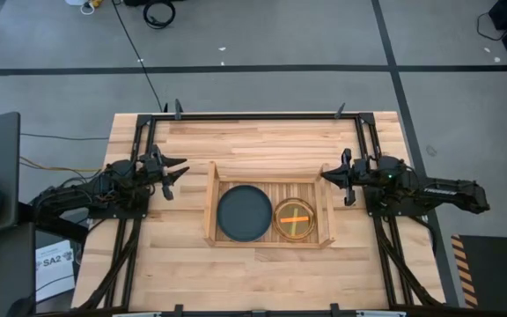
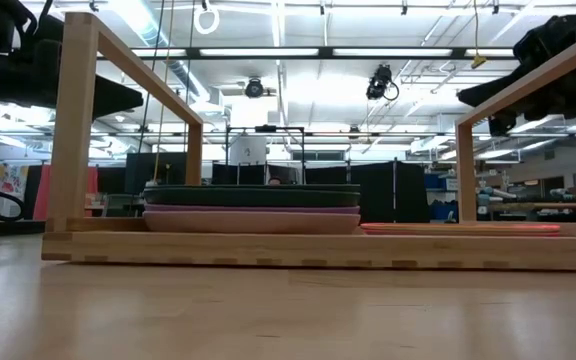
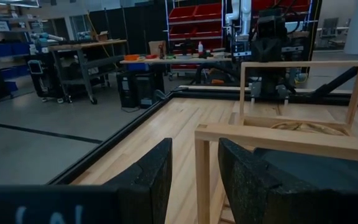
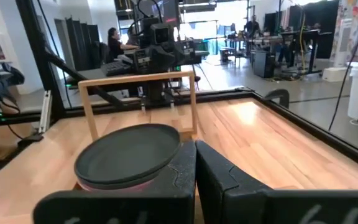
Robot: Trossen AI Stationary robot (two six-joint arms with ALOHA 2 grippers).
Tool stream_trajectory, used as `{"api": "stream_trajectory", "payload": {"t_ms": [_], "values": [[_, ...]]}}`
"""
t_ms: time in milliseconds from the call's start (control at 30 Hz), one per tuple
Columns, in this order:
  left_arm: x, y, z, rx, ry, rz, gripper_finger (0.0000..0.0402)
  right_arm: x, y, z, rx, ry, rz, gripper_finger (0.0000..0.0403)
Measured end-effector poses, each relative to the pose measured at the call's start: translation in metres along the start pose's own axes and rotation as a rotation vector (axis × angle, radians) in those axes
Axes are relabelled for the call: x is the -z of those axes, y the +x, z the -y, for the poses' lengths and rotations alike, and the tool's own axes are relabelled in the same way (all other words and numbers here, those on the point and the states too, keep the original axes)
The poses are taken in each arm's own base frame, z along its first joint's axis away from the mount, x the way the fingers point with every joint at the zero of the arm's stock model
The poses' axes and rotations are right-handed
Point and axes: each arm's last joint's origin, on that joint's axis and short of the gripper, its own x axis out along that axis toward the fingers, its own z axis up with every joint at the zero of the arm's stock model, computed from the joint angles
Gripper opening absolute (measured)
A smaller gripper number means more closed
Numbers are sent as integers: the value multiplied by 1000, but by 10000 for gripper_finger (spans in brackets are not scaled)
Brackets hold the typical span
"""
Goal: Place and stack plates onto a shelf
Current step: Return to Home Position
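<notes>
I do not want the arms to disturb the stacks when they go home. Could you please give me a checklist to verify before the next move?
1. Left end effector empty, open: ok.
2. Right end effector empty, shut: ok.
3. Both end effectors outside the shelf, one beside each short side: ok.
4. Dark grey plate flat on top of the stack nearer the left arm: ok.
5. Pink plate and the plates above it aligned in the low view: ok.
6. Orange plate flat inside the shelf: ok.
</notes>
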Motion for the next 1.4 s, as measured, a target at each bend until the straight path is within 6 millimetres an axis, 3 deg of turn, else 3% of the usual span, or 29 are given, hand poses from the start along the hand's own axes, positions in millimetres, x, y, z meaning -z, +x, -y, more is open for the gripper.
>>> {"api": "stream_trajectory", "payload": {"t_ms": [1400], "values": [[-1,0,0,0,-1,4,137,-6,0,0,0,-23,73,12]]}}
